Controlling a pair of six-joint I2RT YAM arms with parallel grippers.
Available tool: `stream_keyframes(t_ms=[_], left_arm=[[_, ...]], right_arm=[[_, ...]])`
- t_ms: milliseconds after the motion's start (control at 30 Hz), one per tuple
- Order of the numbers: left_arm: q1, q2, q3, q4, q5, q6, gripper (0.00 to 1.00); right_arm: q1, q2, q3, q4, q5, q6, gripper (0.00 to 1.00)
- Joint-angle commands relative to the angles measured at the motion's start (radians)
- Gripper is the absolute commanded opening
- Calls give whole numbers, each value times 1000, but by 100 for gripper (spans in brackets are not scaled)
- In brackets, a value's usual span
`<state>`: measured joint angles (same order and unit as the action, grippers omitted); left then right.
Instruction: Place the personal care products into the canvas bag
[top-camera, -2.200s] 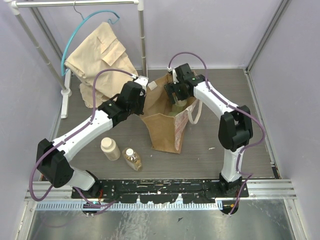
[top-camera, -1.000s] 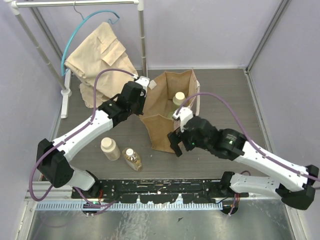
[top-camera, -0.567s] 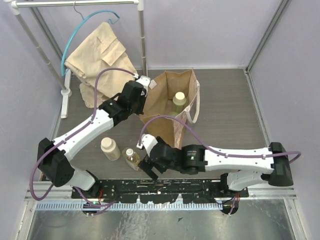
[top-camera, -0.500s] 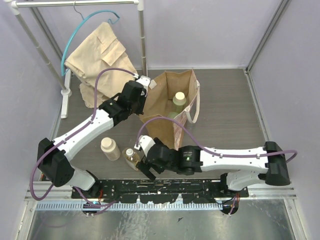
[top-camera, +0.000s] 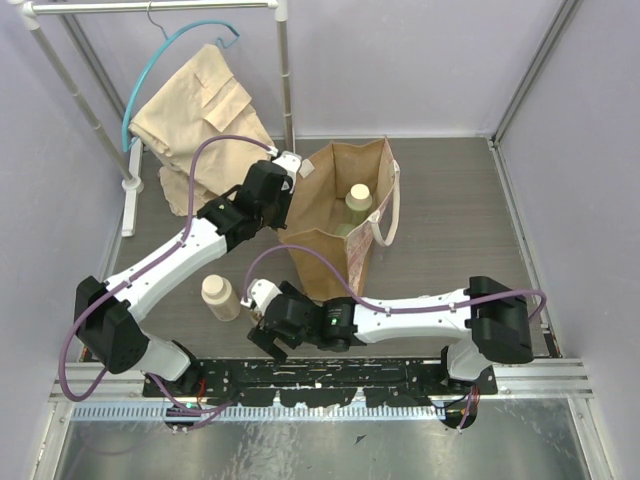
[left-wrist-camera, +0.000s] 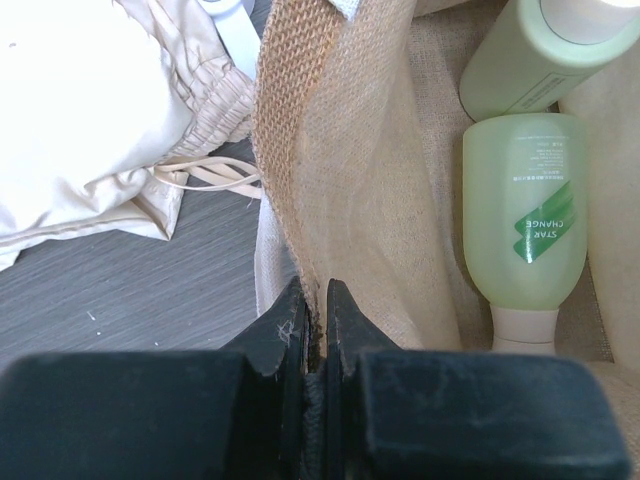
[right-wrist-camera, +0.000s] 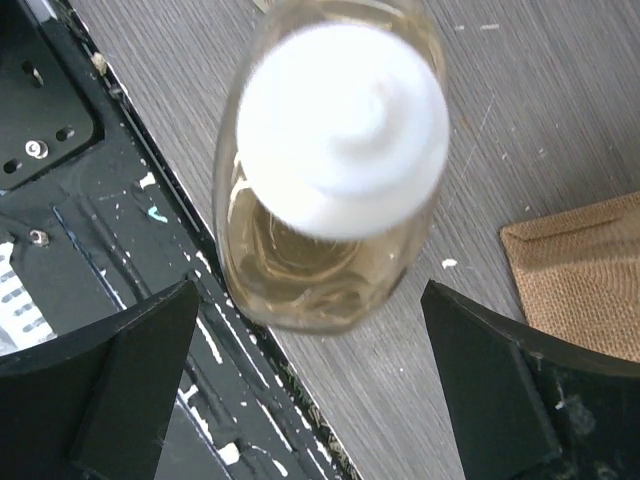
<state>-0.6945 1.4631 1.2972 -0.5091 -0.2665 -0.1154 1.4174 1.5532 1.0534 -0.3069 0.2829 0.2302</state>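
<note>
Two green bottles (left-wrist-camera: 525, 230) lay inside the canvas bag (top-camera: 322, 190). The left gripper (left-wrist-camera: 318, 320) was clamped on the bag's rim, apparently to hold the mouth open. The right gripper (right-wrist-camera: 318, 360) hovered over the upright amber bottle (right-wrist-camera: 330, 200) on the table (top-camera: 450, 220) near the bag. Its fingers were spread wide on either side without touching, likely lining up a grasp. The cream bottle (top-camera: 218, 296) stood just beside.
</note>
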Motion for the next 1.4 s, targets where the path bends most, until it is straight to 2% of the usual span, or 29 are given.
stream_keyframes(t_ms=[0, 433, 633, 700, 800, 900, 967, 1100, 1267, 1367], left_arm=[[5, -32, 9, -21, 0, 20, 0], [5, -45, -13, -4, 1, 28, 0], [6, -50, -41, 26, 6, 27, 0], [7, -52, -57, 38, 3, 24, 0], [6, -51, -67, 41, 0, 23, 0], [6, -50, -66, 42, 1, 23, 0], [7, -49, -66, 45, 3, 21, 0], [8, -41, -67, 47, 12, 15, 0], [8, -32, -71, 49, 14, 7, 0], [8, -29, -71, 47, 11, 6, 0]], right_arm=[[-1, 21, 79, 88, 25, -42, 100], [-25, 148, 149, 160, 46, -98, 100], [-25, 182, 134, 203, 106, -108, 88], [-25, 193, 133, 210, 103, -104, 77], [-25, 199, 127, 208, 113, -91, 44], [-26, 182, 107, 209, 125, -77, 26], [-25, 163, 88, 209, 131, -67, 18], [-25, 110, 44, 198, 148, -42, 7], [-25, 8, -34, 161, 168, 6, 2], [-25, -107, -78, 99, 181, 59, 1]])
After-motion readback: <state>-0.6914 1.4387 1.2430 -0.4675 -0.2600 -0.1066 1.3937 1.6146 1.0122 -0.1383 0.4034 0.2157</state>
